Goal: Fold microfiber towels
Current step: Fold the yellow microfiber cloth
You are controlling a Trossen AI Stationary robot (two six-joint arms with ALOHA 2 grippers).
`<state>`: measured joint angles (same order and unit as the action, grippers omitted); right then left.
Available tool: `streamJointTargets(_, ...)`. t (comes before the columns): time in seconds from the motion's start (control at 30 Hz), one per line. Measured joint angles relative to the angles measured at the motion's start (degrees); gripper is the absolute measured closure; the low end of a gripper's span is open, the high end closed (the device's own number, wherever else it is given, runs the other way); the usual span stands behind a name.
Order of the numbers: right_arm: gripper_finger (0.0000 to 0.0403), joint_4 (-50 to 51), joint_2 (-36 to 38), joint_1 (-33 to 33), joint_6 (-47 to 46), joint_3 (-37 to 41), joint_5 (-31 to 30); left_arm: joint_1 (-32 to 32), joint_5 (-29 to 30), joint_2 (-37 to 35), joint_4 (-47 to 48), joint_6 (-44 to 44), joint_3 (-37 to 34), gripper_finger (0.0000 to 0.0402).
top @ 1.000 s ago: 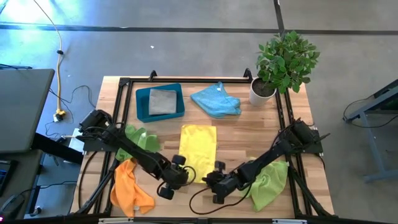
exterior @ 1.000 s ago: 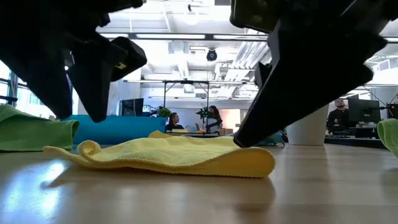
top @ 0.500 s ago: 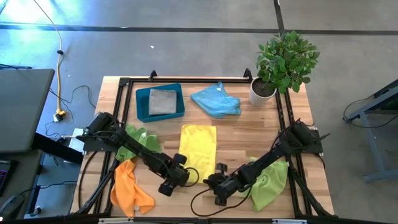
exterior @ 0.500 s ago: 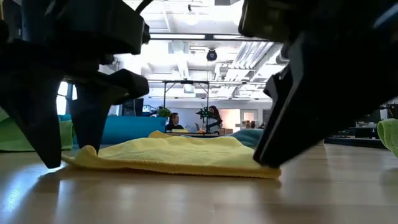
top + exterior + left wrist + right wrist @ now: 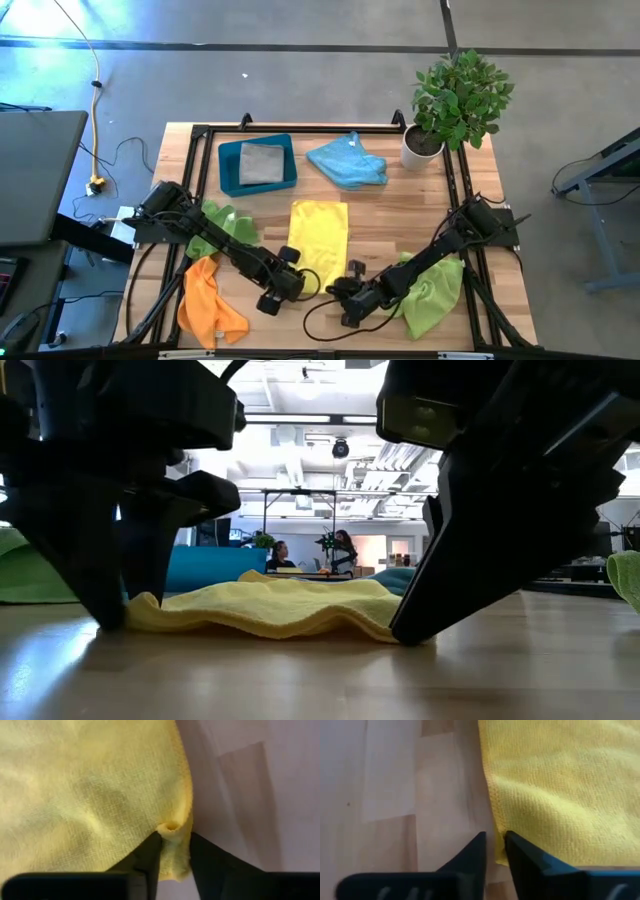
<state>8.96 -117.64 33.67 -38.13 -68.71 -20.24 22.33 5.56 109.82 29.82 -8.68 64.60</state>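
Flat yellow microfiber towel (image 5: 318, 240), a soft rectangle, lies mid-front on the light wooden slatted surface (image 5: 400, 205). Left pincer (image 5: 295, 283) sits down at the towel's near left corner; in the left wrist view its two dark fingers (image 5: 150, 852) are pinched on a small bunched fold of the yellow edge, so it is gripping that corner. Right pincer (image 5: 338, 290) sits at the near right corner; in the right wrist view its fingers (image 5: 472, 851) are nearly together with the towel's hem between the tips, gripping the edge. In the low view both pincers press to the surface at either end of the yellow towel (image 5: 265, 610), whose near edge is rippled between them. Other cloths: crumpled orange microfiber towel (image 5: 208, 300) at the front left, lime green microfiber towel (image 5: 225, 222) under the left arm, a second lime green towel (image 5: 430, 292) under the right arm at front right, crumpled light blue microfiber towel (image 5: 347, 160) at the back centre, and a folded grey microfiber towel (image 5: 260, 163) lying inside a rigid teal plastic tray (image 5: 228, 165) at the back left. Potted green leafy plant in a white pot (image 5: 452, 105) stands at the back right corner. People sit in the room far behind the surface in the low view.
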Motion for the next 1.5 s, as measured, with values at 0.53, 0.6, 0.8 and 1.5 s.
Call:
streamJointTargets(0.53, 0.0402, -2.26, 1.33, 0.87, -8.43, 0.32, 4.05, 3.01, -3.23, -2.79, 0.52, -14.18, -0.4, 0.0398)
streamJointTargets(0.6, 0.0402, -2.67, 2.41, 0.89, -8.4, 0.13, 5.7, 3.47, -4.75, -4.14, -0.21, -16.44, -0.31, 0.0398)
streamJointTargets(0.8, 0.0403, -2.83, 3.62, 0.49, -8.31, -3.16, 14.57, 4.92, -12.78, -7.47, -1.01, -20.11, -0.33, 0.0399)
streamJointTargets(1.5, 0.0403, 26.83, 3.96, -11.05, 11.21, -20.95, 7.52, 2.73, 1.97, -18.58, 12.59, -24.16, -0.19, 0.0399)
